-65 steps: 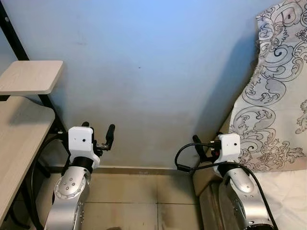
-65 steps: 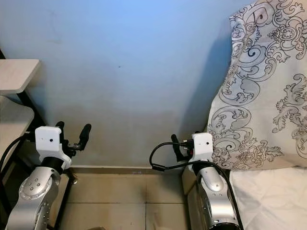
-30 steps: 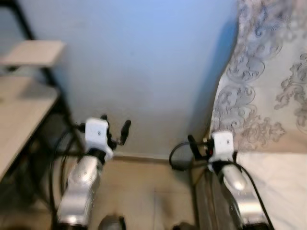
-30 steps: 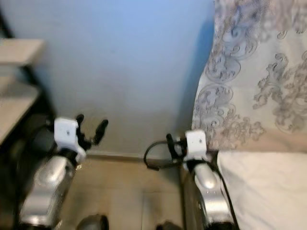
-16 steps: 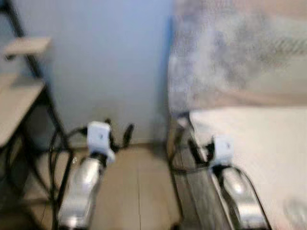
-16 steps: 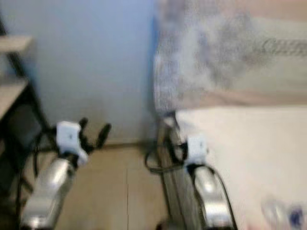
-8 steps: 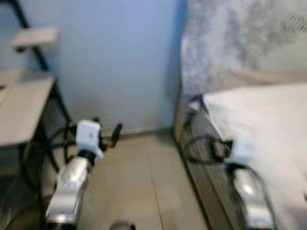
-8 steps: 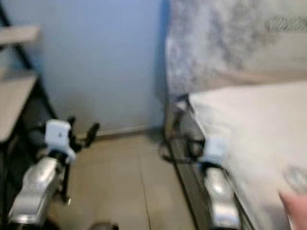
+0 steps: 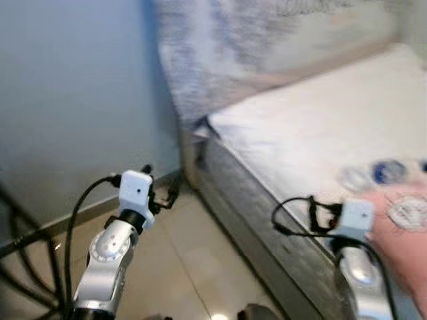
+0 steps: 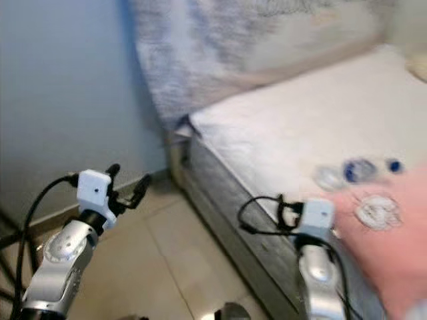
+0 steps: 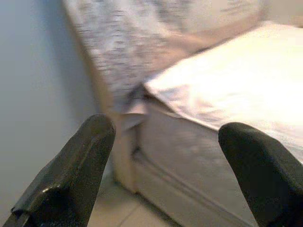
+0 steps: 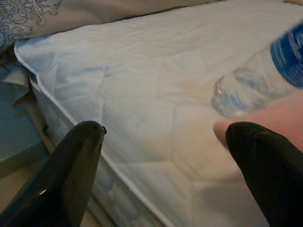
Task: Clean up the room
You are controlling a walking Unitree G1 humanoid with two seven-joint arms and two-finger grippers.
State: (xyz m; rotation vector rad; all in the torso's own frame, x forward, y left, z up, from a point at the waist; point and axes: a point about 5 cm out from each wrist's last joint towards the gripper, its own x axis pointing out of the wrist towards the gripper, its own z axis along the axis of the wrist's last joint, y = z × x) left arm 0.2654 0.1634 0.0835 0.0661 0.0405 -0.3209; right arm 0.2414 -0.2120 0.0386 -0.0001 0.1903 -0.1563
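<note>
A clear plastic bottle (image 10: 347,172) with a blue label lies on its side on the white mattress (image 10: 280,127); in the right wrist view the bottle (image 12: 265,71) shows close ahead. Touching it is a pink, white-patterned soft thing (image 10: 390,247), blurred. My right gripper (image 10: 288,208) hangs open over the bed's near edge, short of the bottle, its fingers (image 12: 71,170) spread with nothing between them. Over the tiled floor, my left gripper (image 10: 128,180) is open and empty, pointing toward the bed's corner (image 11: 142,94).
A blue wall (image 9: 67,100) stands on the left, with black cables (image 9: 40,267) and a frame leg near it. A patterned grey-white cover (image 9: 220,47) drapes the bed's head. The bed's side (image 9: 267,233) runs diagonally beside the tiled floor (image 9: 180,267).
The whole picture has swung to the right: the desk has left the view and the bed's top with the bottle and the pink thing has come in. Both grippers stay open.
</note>
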